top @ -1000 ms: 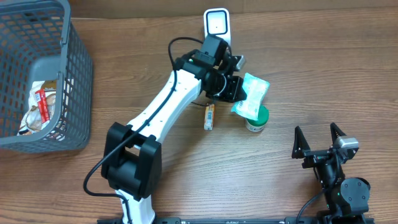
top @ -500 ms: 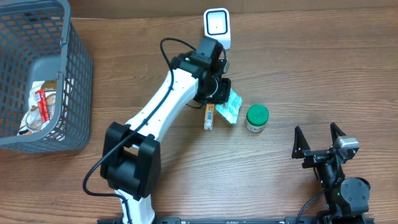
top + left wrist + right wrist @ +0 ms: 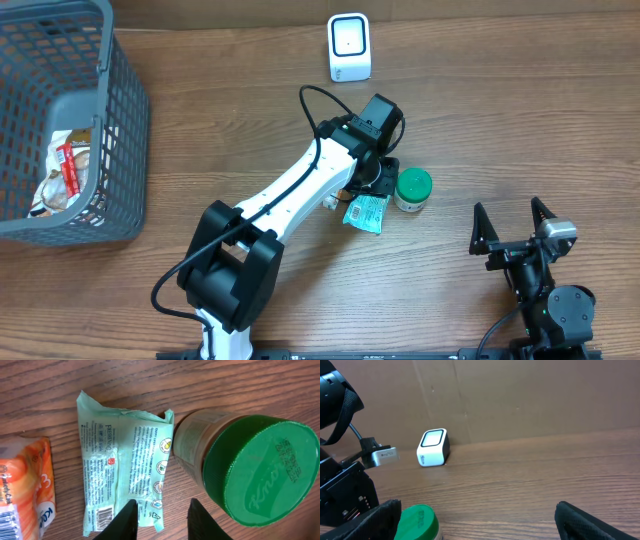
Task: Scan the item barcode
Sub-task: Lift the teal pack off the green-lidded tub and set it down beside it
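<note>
packet [image 3: 125, 460] is lying on the tabletop [image 3: 500, 120] beside the jar [image 3: 413, 188]; left pincer [image 3: 162, 521], slightly spread, is apparently releasing it, right pincer [image 3: 508, 212] idling wide; probably needing lifting clear next.

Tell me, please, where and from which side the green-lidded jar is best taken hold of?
Probably around the body of the jar just below the lid, coming from the right. It stands upright and round, so it can be pinched across, and that side looks free, while the packet lies close on its left.
</note>
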`<action>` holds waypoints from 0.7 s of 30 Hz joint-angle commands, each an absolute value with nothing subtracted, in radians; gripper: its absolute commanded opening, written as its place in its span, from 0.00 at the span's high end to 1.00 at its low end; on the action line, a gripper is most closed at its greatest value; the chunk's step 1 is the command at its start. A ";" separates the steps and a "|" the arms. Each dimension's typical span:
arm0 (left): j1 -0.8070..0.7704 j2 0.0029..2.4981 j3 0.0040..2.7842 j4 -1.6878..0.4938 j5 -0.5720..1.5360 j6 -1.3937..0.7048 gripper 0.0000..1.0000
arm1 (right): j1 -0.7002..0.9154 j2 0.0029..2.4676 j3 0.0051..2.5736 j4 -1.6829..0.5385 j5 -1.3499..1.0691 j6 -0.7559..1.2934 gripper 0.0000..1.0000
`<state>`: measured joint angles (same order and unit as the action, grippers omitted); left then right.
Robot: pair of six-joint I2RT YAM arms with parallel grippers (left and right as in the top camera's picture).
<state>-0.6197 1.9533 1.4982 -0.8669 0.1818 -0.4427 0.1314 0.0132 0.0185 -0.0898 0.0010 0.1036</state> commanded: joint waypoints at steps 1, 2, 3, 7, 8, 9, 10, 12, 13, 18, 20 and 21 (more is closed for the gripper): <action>-0.600 1.896 1.542 -0.867 0.170 -0.436 0.74 | 0.128 0.010 0.008 -0.084 0.007 0.100 0.00; -0.593 1.886 1.557 -0.867 0.170 -0.433 0.73 | 0.128 0.010 0.008 -0.084 0.007 0.100 0.00; -0.584 1.876 1.572 -0.868 0.169 -0.430 0.71 | 0.128 0.010 0.008 -0.084 0.007 0.100 0.00; -0.526 1.833 1.625 -0.894 0.160 -0.429 0.62 | 0.128 0.010 0.008 -0.084 0.007 0.100 0.00; -0.510 1.824 1.632 -0.909 0.155 -0.429 0.59 | 0.128 0.011 0.008 -0.084 0.007 0.100 0.00; -0.490 1.815 1.634 -0.924 0.148 -0.426 0.57 | 0.128 0.010 0.008 -0.084 0.007 0.100 0.00; -0.467 1.805 1.634 -0.943 0.142 -0.414 0.55 | 0.128 0.010 0.008 -0.084 0.007 0.100 0.00; -0.429 1.803 1.634 -0.982 0.120 -0.391 0.53 | 0.128 0.010 0.008 -0.084 0.007 0.100 0.00; -0.400 1.806 1.634 -1.015 0.096 -0.376 0.53 | 0.128 0.011 0.008 -0.084 0.007 0.100 0.00; -0.330 1.812 1.631 -1.078 0.053 -0.339 0.51 | 0.128 0.010 0.008 -0.084 0.007 0.100 0.00; -0.316 1.812 1.631 -1.073 0.028 -0.340 0.46 | 0.128 0.010 0.008 -0.084 0.007 0.100 0.00; -0.311 1.812 1.631 -1.070 0.018 -0.340 0.41 | 0.128 0.010 0.008 -0.084 0.007 0.100 0.00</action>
<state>-0.3309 1.8103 1.6241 -1.0767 0.0734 -0.3733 0.1314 0.0132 0.0185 -0.0898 0.0010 0.1040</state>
